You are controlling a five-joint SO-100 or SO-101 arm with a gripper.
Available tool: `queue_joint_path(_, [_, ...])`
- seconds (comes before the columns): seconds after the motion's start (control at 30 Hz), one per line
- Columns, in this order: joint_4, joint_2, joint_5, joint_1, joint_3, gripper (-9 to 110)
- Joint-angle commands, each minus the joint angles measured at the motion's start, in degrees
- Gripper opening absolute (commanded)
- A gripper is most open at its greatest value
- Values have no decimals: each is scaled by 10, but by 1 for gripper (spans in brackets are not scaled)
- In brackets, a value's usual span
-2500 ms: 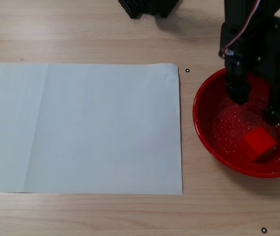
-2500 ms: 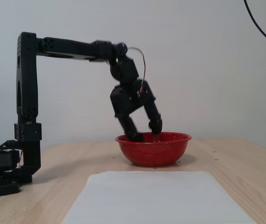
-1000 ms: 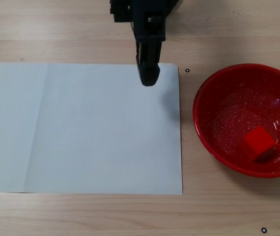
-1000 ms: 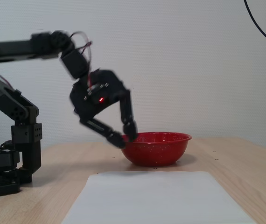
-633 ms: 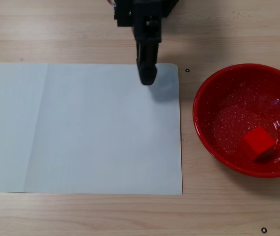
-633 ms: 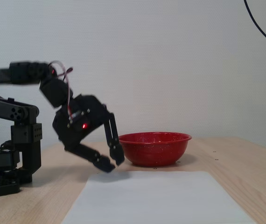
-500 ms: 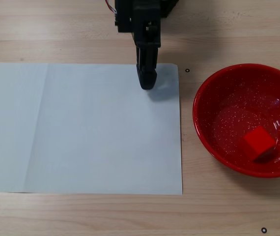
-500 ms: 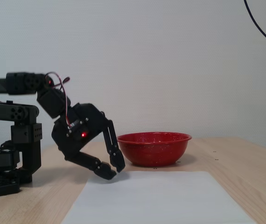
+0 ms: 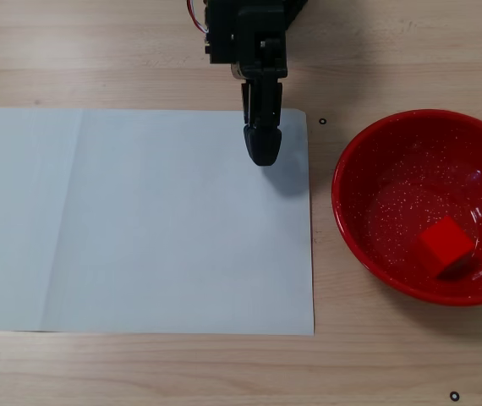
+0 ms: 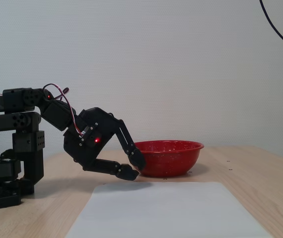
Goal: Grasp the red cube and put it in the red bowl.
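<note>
Since the frame half a second earlier, the gripper (image 10: 133,167) has pushed further forward and lower: in the side-on fixed view its tips now sit at the left wall of the red bowl (image 10: 167,158), where they were earlier short of it. In the top-down fixed view the gripper (image 9: 264,150) reaches further down the frame over the upper right part of the white paper sheet (image 9: 139,220), and its shadow falls to the right of the tip. The fingertips are nearly together with only a narrow gap, and nothing is held between them.

At the far left of the side-on view the arm base (image 10: 12,163) stands folded low, with a red indicator light on the gripper body. A red and white cable (image 10: 64,101) loops over the wrist.

The red cube (image 9: 446,244) is unchanged: it rests inside the red bowl (image 9: 368,169), lower right of the bowl's centre, at the right edge of the top-down view. It is not visible in the side-on view.

The surface is a light wooden table (image 9: 139,372). Small black ring marks (image 9: 323,121) lie on it just right of the sheet's upper right corner and at lower right. The backdrop is a plain white wall (image 10: 181,64), with a black cable (image 10: 278,32) crossing the upper right corner.
</note>
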Motion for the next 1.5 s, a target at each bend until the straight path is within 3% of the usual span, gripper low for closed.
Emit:
queue_joint_path(0.0, [11,15,-9,9,3,0])
queue_joint_path(0.37, [106,15,-33,4,3,0])
queue_joint_path(1.47, [112,15,-43,2,3,0])
